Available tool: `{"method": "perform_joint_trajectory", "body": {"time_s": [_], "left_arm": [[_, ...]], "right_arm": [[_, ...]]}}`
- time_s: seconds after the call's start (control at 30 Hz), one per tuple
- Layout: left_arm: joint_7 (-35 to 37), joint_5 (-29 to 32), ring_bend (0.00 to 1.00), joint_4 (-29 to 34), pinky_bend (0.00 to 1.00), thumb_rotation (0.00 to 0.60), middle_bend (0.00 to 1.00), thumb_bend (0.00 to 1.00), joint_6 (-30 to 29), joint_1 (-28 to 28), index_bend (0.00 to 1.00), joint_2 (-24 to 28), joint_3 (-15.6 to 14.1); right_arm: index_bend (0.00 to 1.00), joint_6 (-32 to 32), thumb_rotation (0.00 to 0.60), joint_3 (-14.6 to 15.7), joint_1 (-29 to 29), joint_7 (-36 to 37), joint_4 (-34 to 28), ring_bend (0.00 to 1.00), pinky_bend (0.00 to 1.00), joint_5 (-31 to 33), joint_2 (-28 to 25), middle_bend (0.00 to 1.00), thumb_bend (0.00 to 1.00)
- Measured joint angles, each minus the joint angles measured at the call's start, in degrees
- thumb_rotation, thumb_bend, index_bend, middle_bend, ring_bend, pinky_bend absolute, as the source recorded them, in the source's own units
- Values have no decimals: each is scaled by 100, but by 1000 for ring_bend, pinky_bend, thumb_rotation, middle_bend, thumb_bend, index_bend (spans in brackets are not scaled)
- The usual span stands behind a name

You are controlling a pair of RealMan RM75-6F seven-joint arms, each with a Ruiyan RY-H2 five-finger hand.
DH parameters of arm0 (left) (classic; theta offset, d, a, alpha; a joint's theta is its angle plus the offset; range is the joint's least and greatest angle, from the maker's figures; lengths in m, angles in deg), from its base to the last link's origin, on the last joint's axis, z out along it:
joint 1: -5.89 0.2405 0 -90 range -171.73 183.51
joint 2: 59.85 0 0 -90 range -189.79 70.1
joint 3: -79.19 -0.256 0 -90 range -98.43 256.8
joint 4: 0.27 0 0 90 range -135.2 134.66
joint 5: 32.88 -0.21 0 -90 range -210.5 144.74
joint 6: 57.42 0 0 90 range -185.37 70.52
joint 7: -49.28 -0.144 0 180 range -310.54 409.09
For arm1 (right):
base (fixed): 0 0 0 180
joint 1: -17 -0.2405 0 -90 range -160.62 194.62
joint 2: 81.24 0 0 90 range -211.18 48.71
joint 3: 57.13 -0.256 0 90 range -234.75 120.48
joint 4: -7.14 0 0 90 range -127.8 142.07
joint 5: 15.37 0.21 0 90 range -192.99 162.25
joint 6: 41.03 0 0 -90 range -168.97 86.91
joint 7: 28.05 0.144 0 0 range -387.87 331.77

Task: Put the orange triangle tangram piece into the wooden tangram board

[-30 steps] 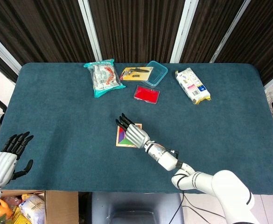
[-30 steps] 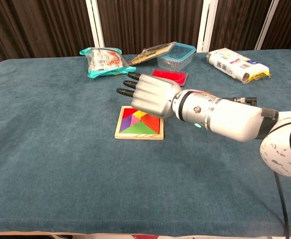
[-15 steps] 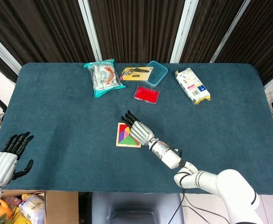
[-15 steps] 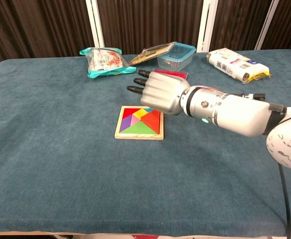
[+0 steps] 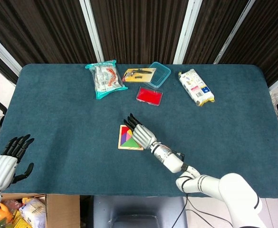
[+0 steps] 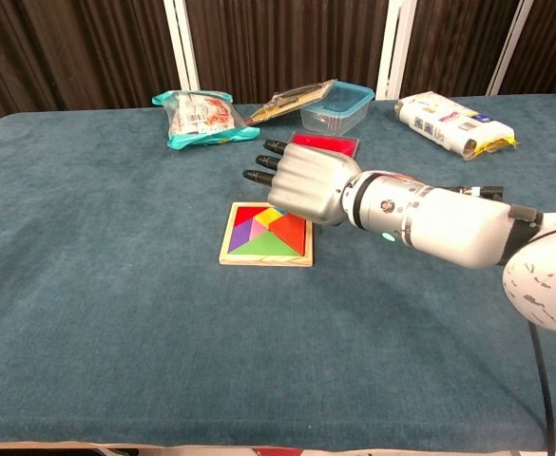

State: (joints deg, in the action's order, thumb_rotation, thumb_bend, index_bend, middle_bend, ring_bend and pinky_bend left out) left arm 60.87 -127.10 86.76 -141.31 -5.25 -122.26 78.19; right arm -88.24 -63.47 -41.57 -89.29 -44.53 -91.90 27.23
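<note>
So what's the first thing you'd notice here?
The big silver right hand, stretched out above the colourful puzzle board in the middle of the blue table. Then the snack bags and clear box lined up along the far edge.

Right hand (image 6: 308,182) above tangram board (image 6: 264,234)
</note>
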Motion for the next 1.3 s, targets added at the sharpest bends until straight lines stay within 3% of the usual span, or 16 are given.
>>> {"method": "perform_joint_trajectory", "body": {"time_s": [0.5, 0.8, 0.9, 1.03, 1.17, 1.3], "left_arm": [[-38, -2, 0, 6, 48, 600, 0, 483, 11, -9, 0, -18, 2], [-26, -10, 0, 4, 48, 600, 0, 483, 3, -9, 0, -11, -1], [11, -9, 0, -17, 48, 600, 0, 482, -34, 5, 0, -7, 5], [24, -5, 0, -24, 48, 600, 0, 481, -68, 11, 0, -27, 22], [-40, -34, 0, -49, 48, 600, 0, 480, -137, 25, 0, -92, 36], [-138, -59, 0, -45, 47, 600, 0, 482, -172, 43, 0, -136, 33]], "right_arm": [[513, -46, 600, 118, 81, -96, -221, 0, 84, -25, -88, 0, 520], [343, -653, 600, 30, 329, 99, -708, 0, 85, -73, -349, 0, 521], [246, -1053, 600, 1, 581, 280, -1163, 0, 85, -65, -596, 0, 461], [43, -1821, 600, 13, 1194, 392, -2109, 0, 27, 27, -1116, 0, 221], [0, -2504, 600, 128, 1942, 549, -3360, 0, 0, 258, -1782, 0, 186], [0, -3338, 600, 465, 3012, 1163, -4582, 0, 0, 372, -2682, 0, 184]]}}
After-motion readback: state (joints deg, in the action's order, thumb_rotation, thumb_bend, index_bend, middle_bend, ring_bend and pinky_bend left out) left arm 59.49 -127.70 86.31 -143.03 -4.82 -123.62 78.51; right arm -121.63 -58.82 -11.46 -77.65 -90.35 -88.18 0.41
